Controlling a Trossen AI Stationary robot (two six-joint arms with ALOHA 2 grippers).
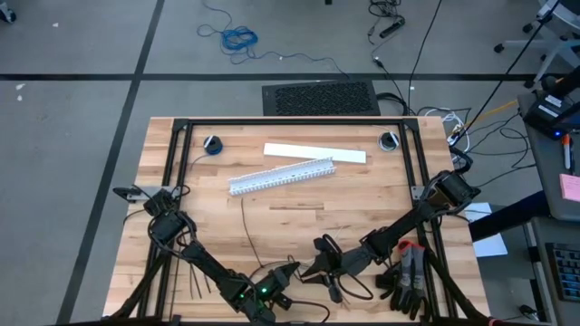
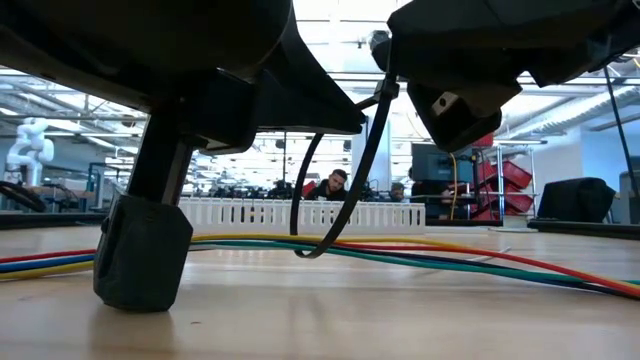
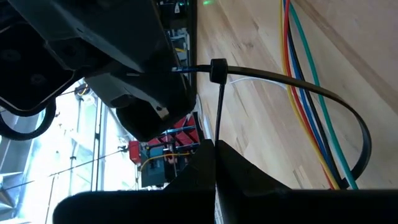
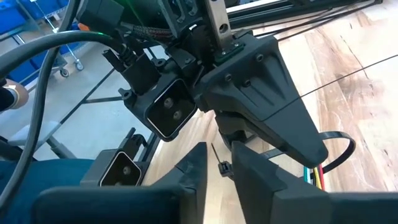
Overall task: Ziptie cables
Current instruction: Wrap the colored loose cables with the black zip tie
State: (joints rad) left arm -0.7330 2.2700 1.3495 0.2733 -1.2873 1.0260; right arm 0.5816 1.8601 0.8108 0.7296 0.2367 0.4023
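Note:
The cables (image 3: pixel 306 93) are red, yellow, blue and green wires lying flat on the wooden table (image 1: pixel 362 208), also seen in the low view (image 2: pixel 450 262). A black ziptie (image 3: pixel 348 112) loops around them, its head (image 3: pixel 217 70) raised above the wood. My left gripper (image 3: pixel 216 152) and right gripper (image 4: pixel 221 171) meet over the bundle near the table's near edge, the left shut on the ziptie, the right still slightly open around it. The loop (image 2: pixel 335 215) hangs below both, its bottom touching the table. My left gripper pinches the ziptie's strap (image 3: pixel 219 134) between its two fingers, a short way from the head. The strap runs straight from the fingers to the head. The loop is wide and slack around the cables. My right gripper has the ziptie at its head (image 4: pixel 222 167), in the narrow gap between the two fingers. A short thin end (image 3: pixel 186 70) runs from the head into its fingers. It comes from the table's right, slanting slightly down. The head is lifted clear of the table.
A white slotted duct (image 1: pixel 281 177) and a white strip (image 1: pixel 314 152) lie at mid-table. Two round pucks (image 1: pixel 212 143) (image 1: pixel 390 140) sit at the far corners. Spare black strips (image 1: pixel 195 285) lie near left, dark tools (image 1: pixel 408 276) near right.

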